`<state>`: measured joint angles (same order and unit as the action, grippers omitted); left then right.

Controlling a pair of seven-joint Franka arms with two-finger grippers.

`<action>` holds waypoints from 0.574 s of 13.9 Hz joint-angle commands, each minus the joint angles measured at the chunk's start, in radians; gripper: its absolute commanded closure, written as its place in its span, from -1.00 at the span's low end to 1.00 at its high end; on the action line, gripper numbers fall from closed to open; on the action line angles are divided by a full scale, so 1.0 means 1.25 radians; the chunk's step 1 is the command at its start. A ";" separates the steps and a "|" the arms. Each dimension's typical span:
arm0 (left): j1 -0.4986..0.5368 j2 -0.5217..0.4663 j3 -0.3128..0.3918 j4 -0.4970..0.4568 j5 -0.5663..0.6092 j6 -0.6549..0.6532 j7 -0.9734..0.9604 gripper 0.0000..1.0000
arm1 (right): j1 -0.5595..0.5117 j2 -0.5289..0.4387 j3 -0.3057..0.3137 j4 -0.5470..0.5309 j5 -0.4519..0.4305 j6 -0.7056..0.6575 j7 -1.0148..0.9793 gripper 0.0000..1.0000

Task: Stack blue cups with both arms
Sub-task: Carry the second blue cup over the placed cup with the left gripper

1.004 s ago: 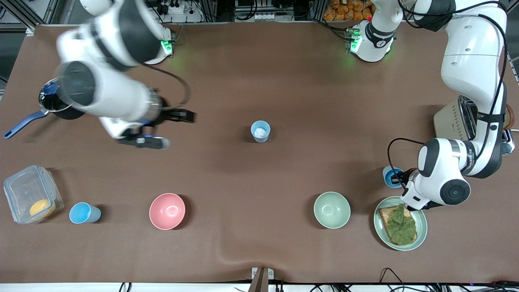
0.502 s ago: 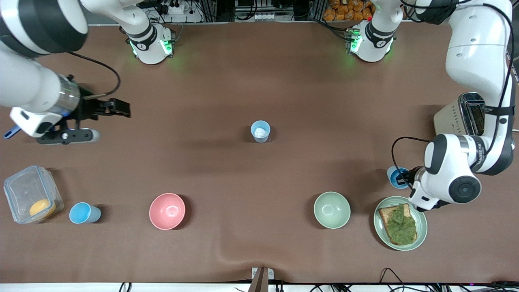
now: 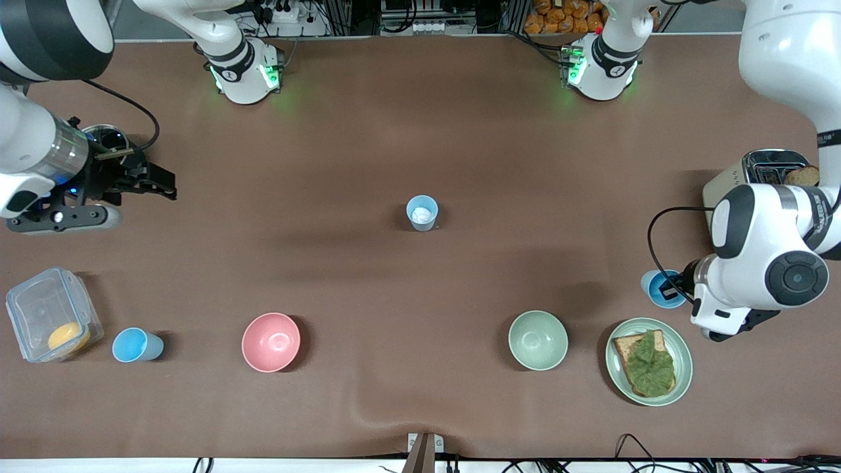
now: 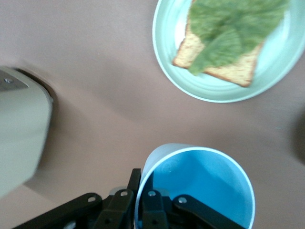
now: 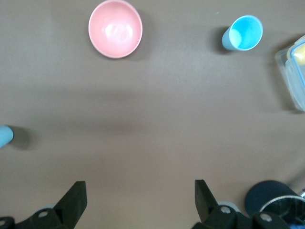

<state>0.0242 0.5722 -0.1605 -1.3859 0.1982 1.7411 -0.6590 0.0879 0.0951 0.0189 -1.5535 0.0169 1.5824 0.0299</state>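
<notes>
Now left gripper [image 4: 147,210] jaws clamp empty blue cup [image 4: 200,188] rim; right gripper [image 5: 138,200] jaws wide, empty.

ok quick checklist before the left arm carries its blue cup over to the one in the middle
1. Left claw shut on the cup's rim: ok.
2. Held cup empty inside: ok.
3. Middle cup upright, mouth up: ok.
4. Middle cup empty: not ok, whitish patch inside.
5. Right claw open, away from the middle cup: ok.
6. Held cup lifted off the table: ok.
</notes>
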 commanded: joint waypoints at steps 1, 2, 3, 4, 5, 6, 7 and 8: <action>-0.025 -0.036 -0.039 -0.013 -0.015 -0.011 -0.117 1.00 | -0.032 -0.113 0.028 -0.123 -0.017 0.069 -0.008 -1.00; -0.030 -0.034 -0.059 -0.012 -0.009 -0.011 -0.166 1.00 | -0.036 -0.113 0.028 -0.125 -0.018 0.069 -0.008 -1.00; -0.044 -0.034 -0.075 -0.010 -0.008 -0.010 -0.209 1.00 | -0.048 -0.114 0.028 -0.127 -0.018 0.066 -0.008 -1.00; -0.072 -0.034 -0.081 -0.010 -0.006 -0.011 -0.250 1.00 | -0.051 -0.113 0.028 -0.127 -0.018 0.063 -0.007 -1.00; -0.104 -0.034 -0.083 -0.010 -0.006 -0.010 -0.293 1.00 | -0.049 -0.113 0.028 -0.127 -0.018 0.062 -0.006 -1.00; -0.128 -0.034 -0.083 -0.010 -0.011 -0.010 -0.321 1.00 | -0.049 -0.109 0.028 -0.125 -0.022 0.062 -0.006 -1.00; -0.159 -0.034 -0.084 -0.010 -0.015 -0.009 -0.348 1.00 | -0.049 -0.102 0.028 -0.116 -0.031 0.058 -0.006 -1.00; -0.192 -0.034 -0.084 -0.010 -0.024 -0.005 -0.384 1.00 | -0.051 -0.098 0.027 -0.107 -0.031 0.042 -0.006 -1.00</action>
<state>-0.1565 0.5470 -0.2733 -1.3883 0.1902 1.7396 -1.0714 0.0550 -0.0196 0.0260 -1.6804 0.0024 1.6415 0.0276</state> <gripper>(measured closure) 0.960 0.000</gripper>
